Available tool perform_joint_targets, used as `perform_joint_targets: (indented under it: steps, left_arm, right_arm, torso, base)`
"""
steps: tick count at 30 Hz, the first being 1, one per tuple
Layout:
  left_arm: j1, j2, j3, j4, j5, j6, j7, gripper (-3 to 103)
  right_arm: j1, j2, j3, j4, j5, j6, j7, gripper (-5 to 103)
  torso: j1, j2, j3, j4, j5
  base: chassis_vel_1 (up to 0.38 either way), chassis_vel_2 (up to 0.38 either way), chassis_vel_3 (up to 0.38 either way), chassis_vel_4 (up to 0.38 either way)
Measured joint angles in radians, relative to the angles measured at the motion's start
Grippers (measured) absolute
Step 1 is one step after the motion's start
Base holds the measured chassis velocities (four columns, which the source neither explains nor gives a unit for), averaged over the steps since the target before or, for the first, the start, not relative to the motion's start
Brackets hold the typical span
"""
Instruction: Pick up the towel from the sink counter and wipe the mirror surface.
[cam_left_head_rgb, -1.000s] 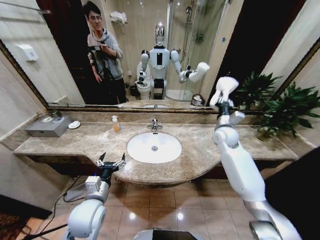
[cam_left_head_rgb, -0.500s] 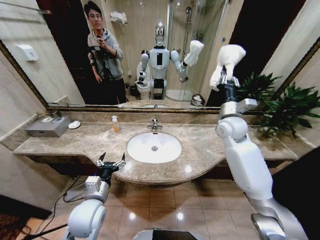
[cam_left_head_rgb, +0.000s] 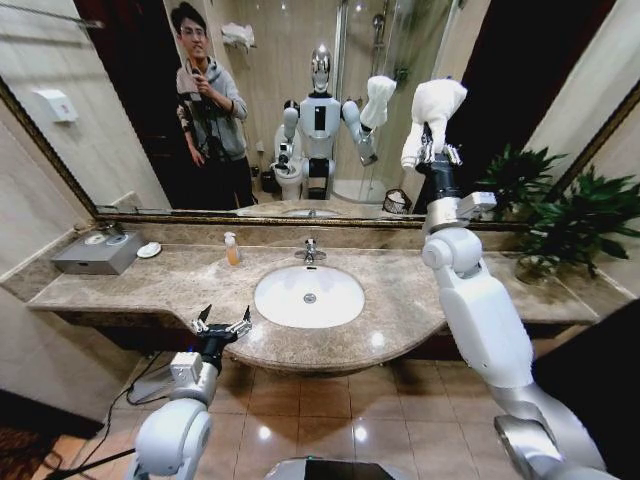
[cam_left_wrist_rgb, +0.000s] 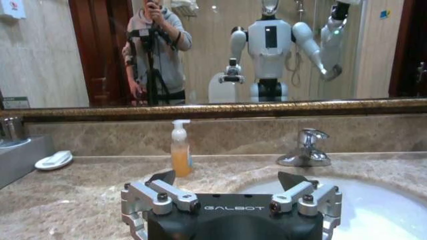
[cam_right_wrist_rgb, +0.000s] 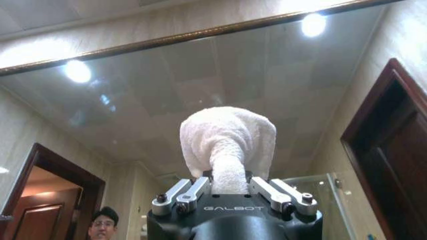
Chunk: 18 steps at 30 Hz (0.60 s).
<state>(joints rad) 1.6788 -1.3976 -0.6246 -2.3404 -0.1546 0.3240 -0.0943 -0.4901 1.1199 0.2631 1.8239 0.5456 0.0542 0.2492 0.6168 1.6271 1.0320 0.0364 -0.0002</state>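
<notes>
My right gripper is raised high over the right part of the sink counter, shut on the white towel. The towel stands bunched above the fingers, up at the mirror; I cannot tell whether it touches the glass. In the right wrist view the towel bulges out of the right gripper in front of the mirror. My left gripper hangs open and still at the counter's front edge, left of the basin. The left wrist view shows the left gripper with nothing between its fingers.
An oval white basin with a chrome faucet sits mid-counter. An orange soap bottle, a white soap dish and a grey box stand at the back left. Potted plants fill the right end.
My right arm has lifted the towel higher and a little to the left along the mirror. The left arm has not moved.
</notes>
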Motion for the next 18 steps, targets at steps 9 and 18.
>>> perform_joint_targets:
  steps: [9, 18]
  left_arm:
    - [0.0, 0.0, 0.0, 0.0, 0.0, 0.0, 0.0, 100]
    - [0.0, 0.0, 0.0, 0.0, 0.0, 0.0, 0.0, 100]
  right_arm:
    - [0.063, -0.028, -0.003, 0.004, 0.036, -0.005, -0.012, 17]
    - [0.257, -0.002, -0.031, -0.095, 0.052, -0.014, -0.031, 17]
  torso:
    - [0.002, -0.001, 0.001, 0.0001, 0.0009]
    - [0.0, 0.0, 0.0, -0.0001, 0.0]
  base:
    - [-0.173, 0.153, 0.216, -0.186]
    - [-0.033, 0.028, -0.01, -0.009]
